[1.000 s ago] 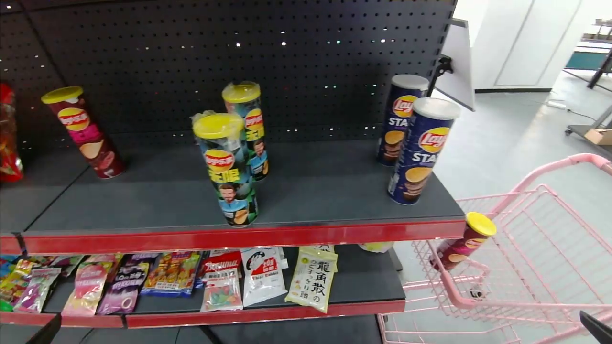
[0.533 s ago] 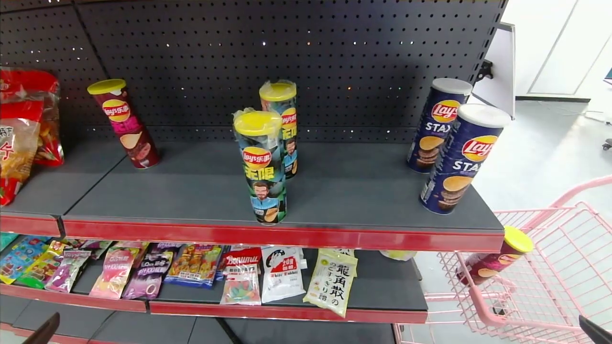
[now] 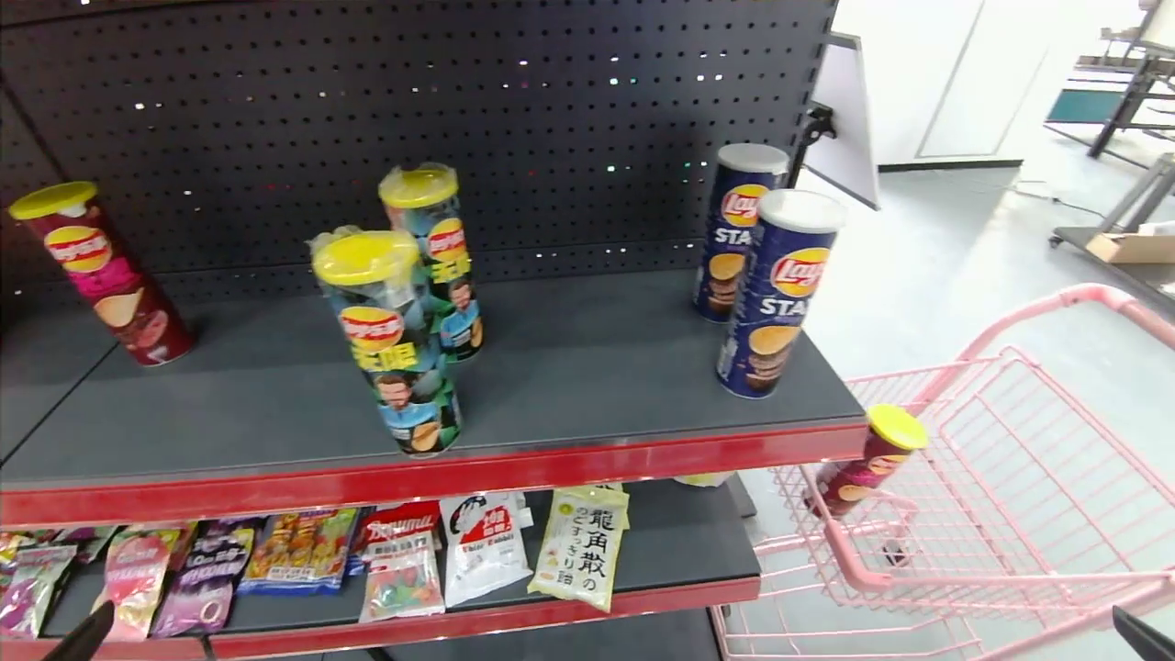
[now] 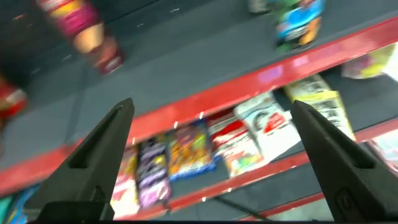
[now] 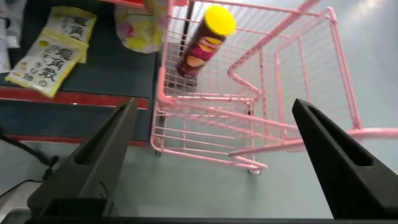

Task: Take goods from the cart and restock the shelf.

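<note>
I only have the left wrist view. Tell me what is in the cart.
Observer: One maroon can with a yellow lid leans inside the pink cart, at the corner nearest the shelf.
Operator: Report the right gripper.
Observer: The right gripper is open and empty, pointing toward the cart.
Operator: Say what stands at the shelf's right end.
Observer: A dark blue can with a white lid stands upright near the front edge, with a second blue can behind it.
</note>
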Tool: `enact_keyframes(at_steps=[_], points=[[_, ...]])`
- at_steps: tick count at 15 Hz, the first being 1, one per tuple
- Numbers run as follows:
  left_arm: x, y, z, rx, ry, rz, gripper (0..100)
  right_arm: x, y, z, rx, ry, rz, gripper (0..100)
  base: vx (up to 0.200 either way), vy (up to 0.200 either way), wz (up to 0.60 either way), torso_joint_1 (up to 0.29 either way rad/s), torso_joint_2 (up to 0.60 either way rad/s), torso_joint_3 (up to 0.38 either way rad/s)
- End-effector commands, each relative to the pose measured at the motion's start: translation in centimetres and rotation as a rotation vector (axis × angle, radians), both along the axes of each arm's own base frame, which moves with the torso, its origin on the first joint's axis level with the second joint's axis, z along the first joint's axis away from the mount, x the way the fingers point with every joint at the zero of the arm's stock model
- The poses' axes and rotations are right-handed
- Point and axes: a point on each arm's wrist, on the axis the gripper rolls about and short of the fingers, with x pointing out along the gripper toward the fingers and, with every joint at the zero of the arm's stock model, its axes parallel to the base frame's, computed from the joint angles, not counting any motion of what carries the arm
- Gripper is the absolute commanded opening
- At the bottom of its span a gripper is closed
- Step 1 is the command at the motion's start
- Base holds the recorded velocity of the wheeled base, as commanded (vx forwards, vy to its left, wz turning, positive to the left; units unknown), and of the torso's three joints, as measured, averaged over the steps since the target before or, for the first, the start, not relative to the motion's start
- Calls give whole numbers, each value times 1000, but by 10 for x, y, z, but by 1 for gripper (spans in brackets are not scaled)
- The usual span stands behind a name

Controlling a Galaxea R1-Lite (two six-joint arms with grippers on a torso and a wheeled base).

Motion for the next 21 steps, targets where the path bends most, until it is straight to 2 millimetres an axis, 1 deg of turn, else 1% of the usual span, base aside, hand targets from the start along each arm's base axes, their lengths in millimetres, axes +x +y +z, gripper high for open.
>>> enact_keyframes(at_steps=[1,6,13,21], points=[[0,0,1,0,-1,0,100,0,0,0,0,2,0,100,0,0,-600,12,-2,7],[0,0,2,-2,-7,1,100,1,0,1,0,3,-3,100,0,0,-600,2,3,2],[0,0,2,-1,-4,1,100,2,-1,0,-18,15,-36,100,0,0,0,-11,26,18],[-1,0,3,-3,-14,1,100,2,-1,-4,-26,31,-31,100,0,0,0,-146,352,204]])
